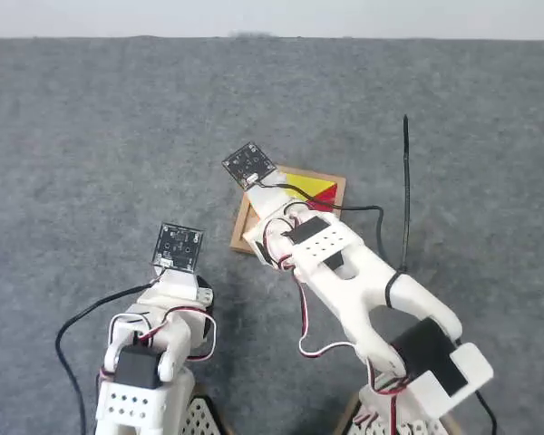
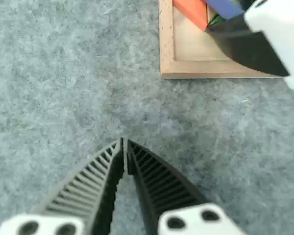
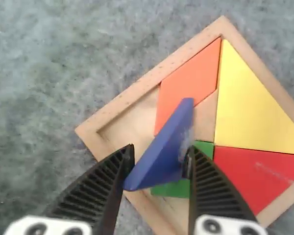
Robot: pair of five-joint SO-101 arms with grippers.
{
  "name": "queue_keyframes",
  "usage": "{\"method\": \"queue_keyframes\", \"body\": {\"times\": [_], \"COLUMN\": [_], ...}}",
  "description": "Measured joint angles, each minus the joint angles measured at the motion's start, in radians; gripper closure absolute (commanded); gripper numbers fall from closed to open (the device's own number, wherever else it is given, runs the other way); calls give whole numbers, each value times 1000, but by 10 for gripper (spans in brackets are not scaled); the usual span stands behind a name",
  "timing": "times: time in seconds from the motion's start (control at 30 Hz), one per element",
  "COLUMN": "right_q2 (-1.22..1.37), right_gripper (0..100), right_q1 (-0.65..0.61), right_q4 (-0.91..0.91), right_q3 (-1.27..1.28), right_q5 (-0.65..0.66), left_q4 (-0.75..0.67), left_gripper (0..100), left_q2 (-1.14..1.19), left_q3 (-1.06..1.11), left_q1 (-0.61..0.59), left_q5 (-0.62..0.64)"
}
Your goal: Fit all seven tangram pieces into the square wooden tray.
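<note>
The square wooden tray lies on grey carpet and holds an orange parallelogram, a large yellow triangle, a red triangle and a green piece. My right gripper is shut on a blue triangle, which is tilted on edge over the tray's bare wooden part. In the high view the right arm hangs over the tray. My left gripper is shut with nothing in it, over carpet a little short of the tray's corner.
Grey carpet covers the whole table, with open room to the left of and beyond the tray. The left arm stands at the near left. A black cable runs past the tray's right side.
</note>
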Motion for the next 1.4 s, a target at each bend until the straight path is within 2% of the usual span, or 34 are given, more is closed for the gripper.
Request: {"method": "queue_keyframes", "body": {"times": [0.33,0.93,1.23,1.4], "right_q2": [-46,-52,-52,-52], "right_gripper": [934,928,928,928], "right_q1": [-2,-29,80,94], "right_q4": [14,20,-2,-14], "right_q3": [0,0,0,0], "right_q5": [15,28,28,28], "left_q4": [0,0,0,0], "left_gripper": [988,988,988,988], "left_q2": [0,0,0,0], "left_q3": [0,0,0,0], "left_q1": [0,0,0,0], "left_q5": [0,0,0,0]}}
